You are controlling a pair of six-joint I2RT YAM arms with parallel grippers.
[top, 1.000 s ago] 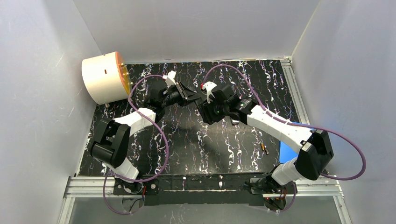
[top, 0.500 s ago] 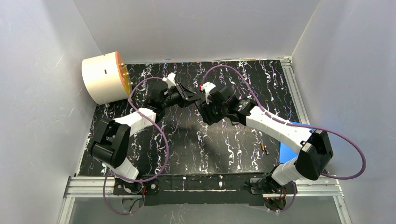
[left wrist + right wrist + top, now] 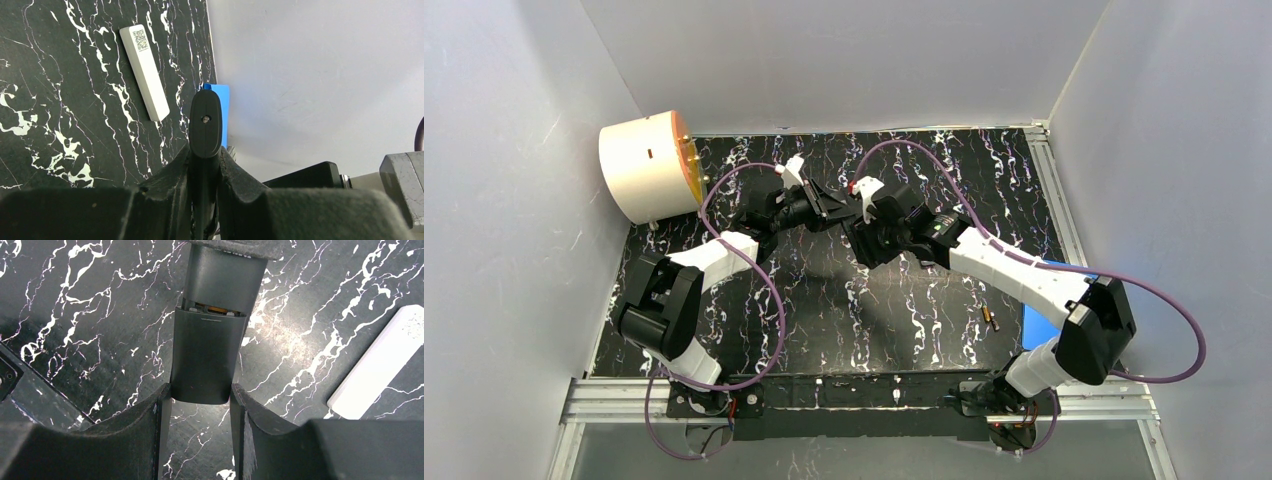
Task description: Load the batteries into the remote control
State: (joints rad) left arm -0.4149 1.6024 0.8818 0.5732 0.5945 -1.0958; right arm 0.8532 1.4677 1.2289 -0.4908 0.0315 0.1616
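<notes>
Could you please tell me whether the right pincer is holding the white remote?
No, the right pincer grips the black remote, while the white remote lies on the table beside it.

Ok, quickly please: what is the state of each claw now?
Left claw: shut on the black remote.
Right claw: shut on that remote's battery cover.

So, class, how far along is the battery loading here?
Done: a gold cell seems seated in the black remote. In hand: left gripper and right gripper hold it, the right on the cover, a gap showing. Left: closing the cover; two batteries lie loose on the table.
</notes>
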